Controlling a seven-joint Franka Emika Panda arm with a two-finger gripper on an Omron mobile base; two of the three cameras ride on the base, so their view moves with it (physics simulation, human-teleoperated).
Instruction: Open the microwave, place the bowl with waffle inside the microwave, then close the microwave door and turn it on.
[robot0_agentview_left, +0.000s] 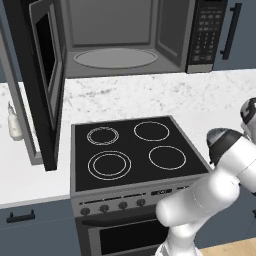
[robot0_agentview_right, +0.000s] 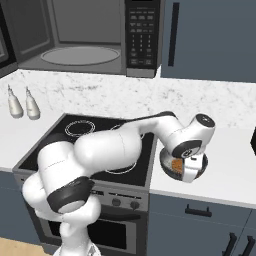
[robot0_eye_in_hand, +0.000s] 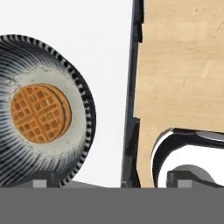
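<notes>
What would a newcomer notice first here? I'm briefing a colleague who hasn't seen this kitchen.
The microwave above the stove gapes wide, its door swung out to the left. To the stove's right, the open gripper hangs over a ribbed bowl holding a golden waffle on the white counter.

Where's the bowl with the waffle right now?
The bowl sits on the white counter right of the stove, under the open gripper, with the waffle inside.

A white marble-patterned counter (robot0_agentview_left: 30, 180) and backsplash (robot0_agentview_left: 150, 95) run across the middle of both base views. Dark blue cabinets (robot0_agentview_right: 210, 40) with black bar handles (robot0_agentview_right: 173, 35) fill the upper right; drawers (robot0_agentview_right: 200, 220) sit below. Light wooden floor (robot0_eye_in_hand: 183, 65) shows at right in the hand view.
</notes>
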